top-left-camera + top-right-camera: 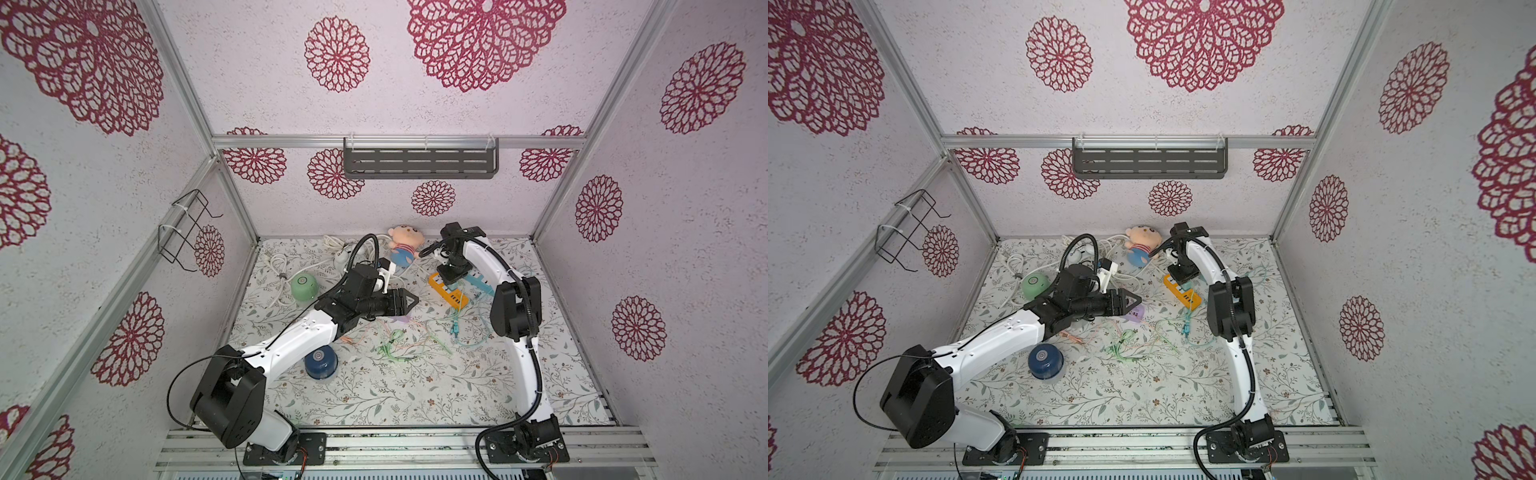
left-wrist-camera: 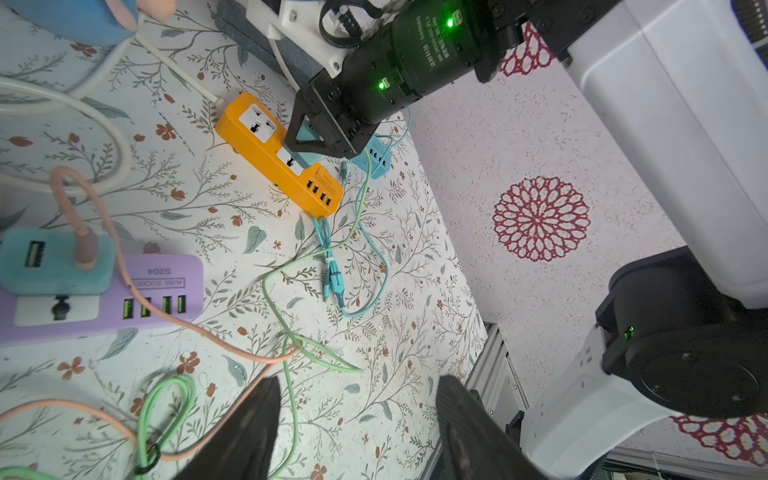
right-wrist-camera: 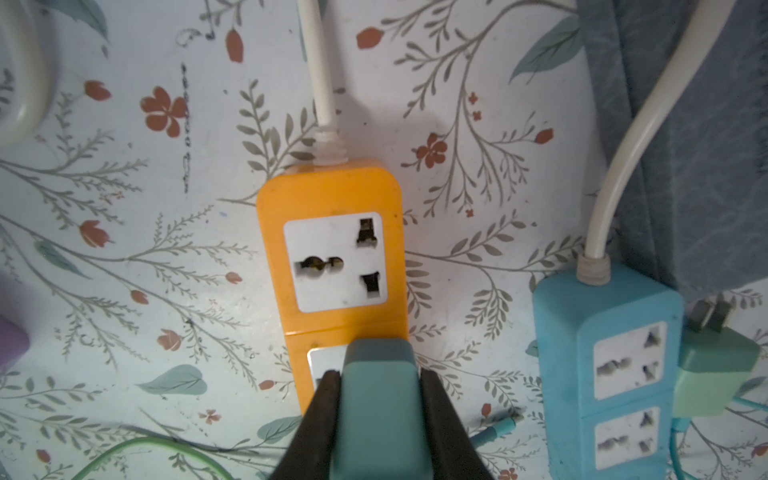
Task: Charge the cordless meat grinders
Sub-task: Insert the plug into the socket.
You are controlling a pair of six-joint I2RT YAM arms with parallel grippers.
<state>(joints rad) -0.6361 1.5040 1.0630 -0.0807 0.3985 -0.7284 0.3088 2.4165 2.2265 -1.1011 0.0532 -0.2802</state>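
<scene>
Two cordless meat grinders show in both top views. The light green one (image 1: 304, 286) (image 1: 1035, 286) stands at the back left, and the navy blue one (image 1: 321, 363) (image 1: 1045, 360) sits partly under my left forearm. My right gripper (image 3: 380, 386) (image 1: 451, 276) is shut on a teal charger adapter (image 3: 380, 415), held at the second socket of the orange power strip (image 3: 332, 195) (image 1: 451, 291). High over the mat's middle, my left gripper (image 2: 357, 399) (image 1: 409, 301) is open and holds nothing.
A blue power strip (image 3: 602, 353) lies beside the orange one with a loose green adapter (image 3: 715, 374) next to it. Pink, green and teal cables (image 2: 332, 266) tangle mid-mat. A plush doll (image 1: 405, 247) and white cords (image 1: 278, 266) lie at the back.
</scene>
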